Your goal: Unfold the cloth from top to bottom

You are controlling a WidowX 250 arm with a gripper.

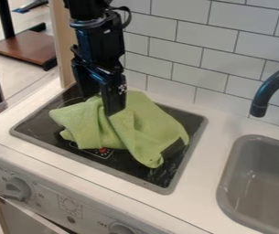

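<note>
The black gripper [100, 103] hangs over the upper left part of the green cloth [132, 125], its two fingers apart. One finger reaches down in front of the cloth near its middle, and the other is at its back left edge. Whether the fingertips touch the fabric, I cannot tell. The cloth lies bunched and creased on the black stovetop [44, 125], with folds at the left and a broader flap towards the right front. A dark patch marks the flap's right edge.
The white counter [211, 151] surrounds the stovetop. A grey sink [227, 183] is at the right, under a dark curved faucet [266, 89]. White wall tiles [187, 68] stand behind, and stove knobs [17, 188] line the front panel.
</note>
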